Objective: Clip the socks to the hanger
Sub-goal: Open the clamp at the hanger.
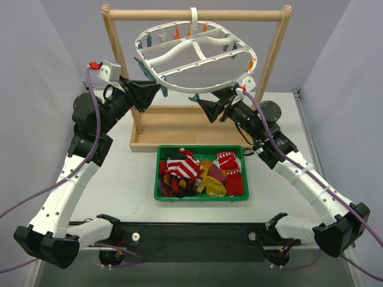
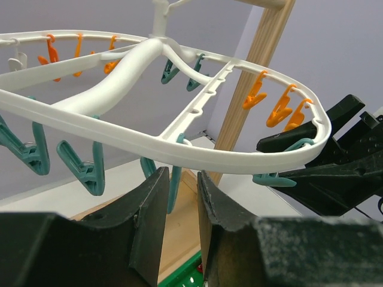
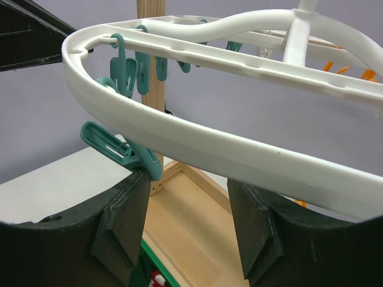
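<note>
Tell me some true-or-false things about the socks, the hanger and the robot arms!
1. The socks lie in a green bin. True.
2. One sock is clipped to the hanger. False: no sock hangs on it, and its clips are bare.
3. The hanger hangs by its hook from a wooden bar rack. True.
4. All the clips are pink. False: there are teal clips and orange clips.
5. Both arms lie flat on the table. False: the left gripper and the right gripper are up at the hanger's near rim.
</note>
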